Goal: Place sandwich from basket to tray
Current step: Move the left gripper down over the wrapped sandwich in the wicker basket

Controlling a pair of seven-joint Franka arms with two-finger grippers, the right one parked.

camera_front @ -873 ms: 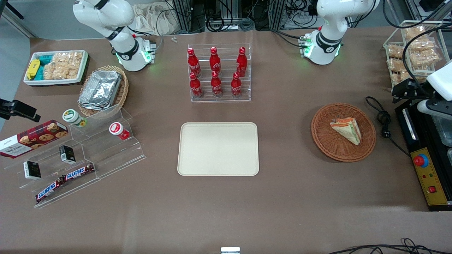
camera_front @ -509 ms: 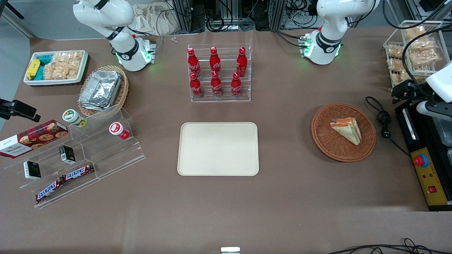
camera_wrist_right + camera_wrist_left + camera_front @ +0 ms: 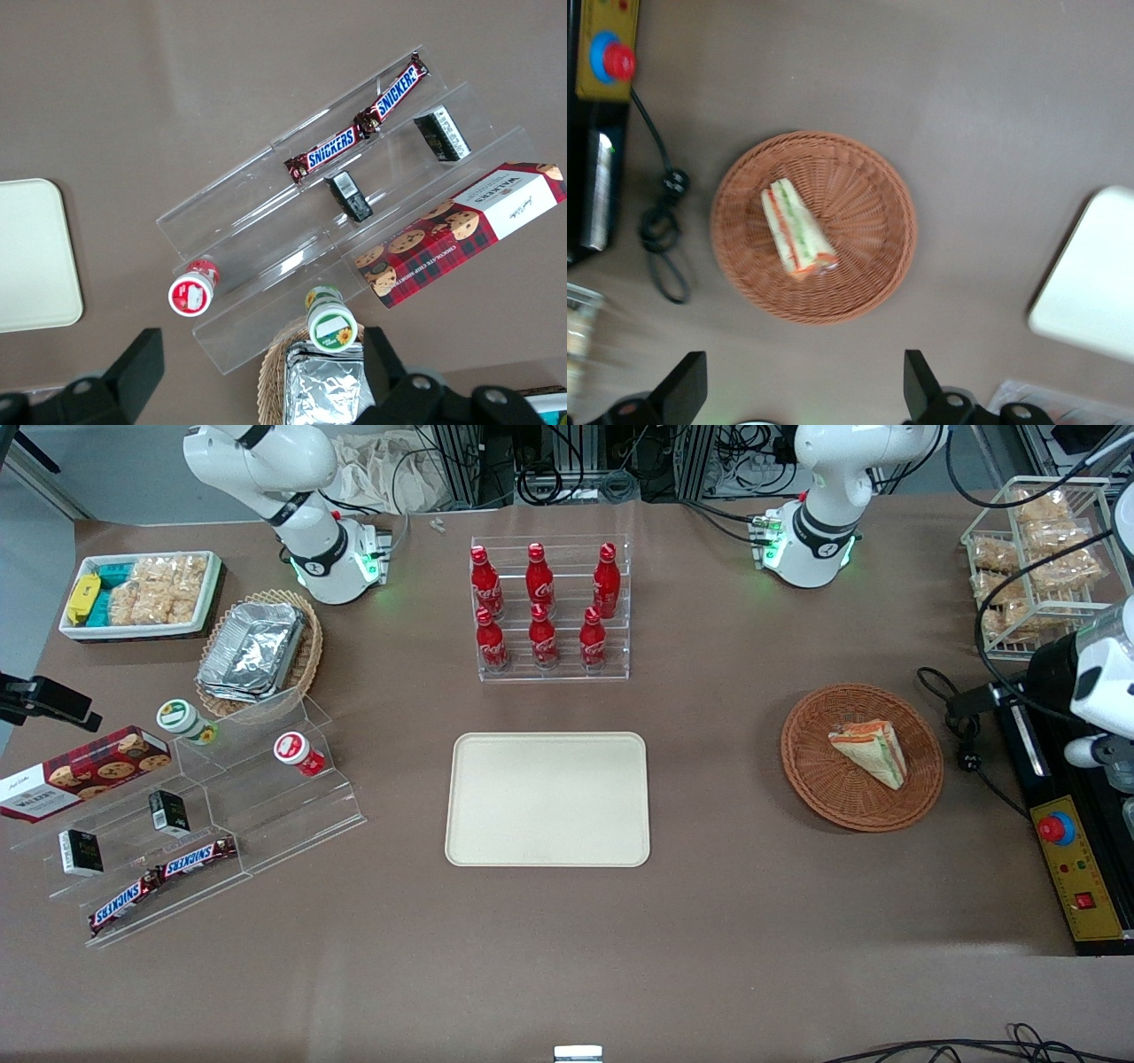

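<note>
The tray (image 3: 547, 799) lay bare in the middle of the table. Toward my end sat the basket (image 3: 861, 756), the sandwich (image 3: 871, 751) lying inside it on the wicker. My gripper (image 3: 804, 390) hung high above the basket, well apart from it, fingers (image 3: 919, 382) spread wide and holding nothing.

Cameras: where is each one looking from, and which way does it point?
Front view: high up, facing both arms across the table.
Left wrist view: on the working arm, looking down at the sandwich in the basket; open gripper shows.
Right wrist view: looking down at snack shelves.
All three share the tray.
</note>
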